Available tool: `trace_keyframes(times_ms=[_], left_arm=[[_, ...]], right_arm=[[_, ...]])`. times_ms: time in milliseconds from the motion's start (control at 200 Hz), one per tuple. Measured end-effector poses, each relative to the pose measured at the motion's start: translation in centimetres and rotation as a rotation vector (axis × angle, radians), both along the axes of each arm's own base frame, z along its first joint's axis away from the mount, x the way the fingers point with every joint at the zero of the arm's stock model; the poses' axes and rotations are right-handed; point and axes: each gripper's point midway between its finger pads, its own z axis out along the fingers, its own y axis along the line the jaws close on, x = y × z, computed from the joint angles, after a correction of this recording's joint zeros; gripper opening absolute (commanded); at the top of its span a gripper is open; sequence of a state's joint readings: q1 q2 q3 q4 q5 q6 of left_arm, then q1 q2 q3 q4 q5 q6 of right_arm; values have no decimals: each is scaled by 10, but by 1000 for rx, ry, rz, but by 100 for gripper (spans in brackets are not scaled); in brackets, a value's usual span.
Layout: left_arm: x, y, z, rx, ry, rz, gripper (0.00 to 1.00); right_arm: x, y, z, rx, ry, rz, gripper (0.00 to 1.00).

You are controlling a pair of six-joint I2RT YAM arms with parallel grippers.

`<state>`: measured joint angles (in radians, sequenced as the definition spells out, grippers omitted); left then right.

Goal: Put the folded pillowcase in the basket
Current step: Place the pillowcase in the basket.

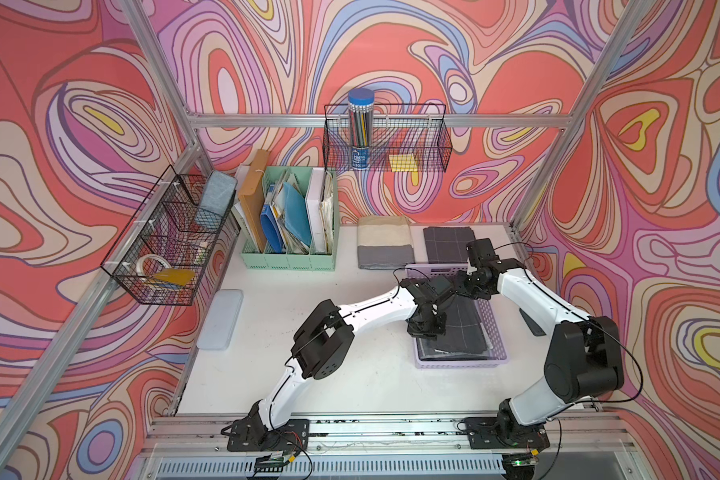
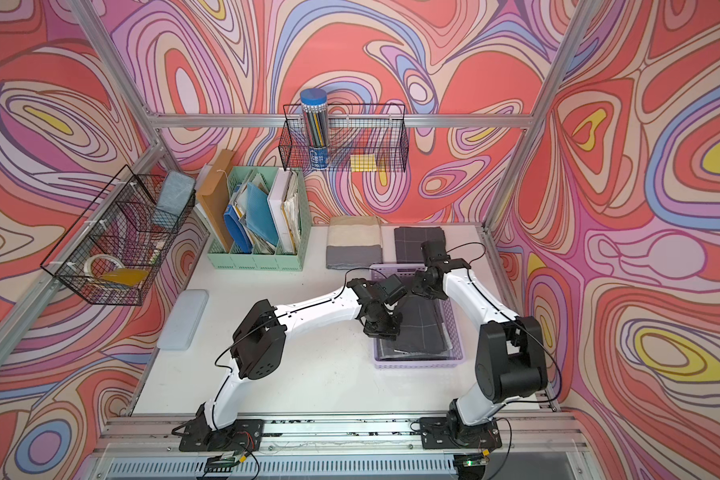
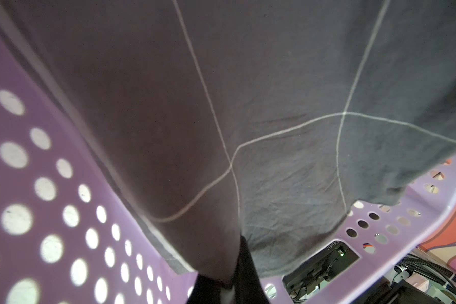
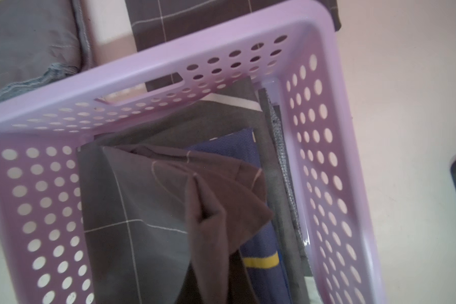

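The dark, grid-lined pillowcase lies inside the lavender basket, beneath both tools. The left tool is clamped on its edge. The right tool, its tips hidden by cloth, seems pinched on a bunched fold.

You can see the shallow lavender plastic basket is smooth and a bit shiny, with round holes. The dark grey checked cloth pillowcase in it looks soft, matt and wrinkly. At 12 o'clock, your black wire basket is thin metal.
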<state>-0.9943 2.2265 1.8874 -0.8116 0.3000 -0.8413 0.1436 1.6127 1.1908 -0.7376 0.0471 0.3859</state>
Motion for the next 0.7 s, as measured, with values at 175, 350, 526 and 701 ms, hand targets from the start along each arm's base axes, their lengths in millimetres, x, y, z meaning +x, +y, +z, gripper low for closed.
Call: trace_keyframes(times_ms=[175,350,526,701], left_arm=[[-2,-5,-1,-25,16,-2,47],[-7,-7,-8,-42,40,-8,59],[-9,-9,-3,-72,41,-16,63],[-9,-9,6,-85,30,-17,73]], right_arm=[[2,-8,-13,-40,26,-13,35],[6,-17,-2,-87,-10,-28,51],[15,-22,34,-113,-108,-36,52],[20,-21,61,-103,-183,-40,27]])
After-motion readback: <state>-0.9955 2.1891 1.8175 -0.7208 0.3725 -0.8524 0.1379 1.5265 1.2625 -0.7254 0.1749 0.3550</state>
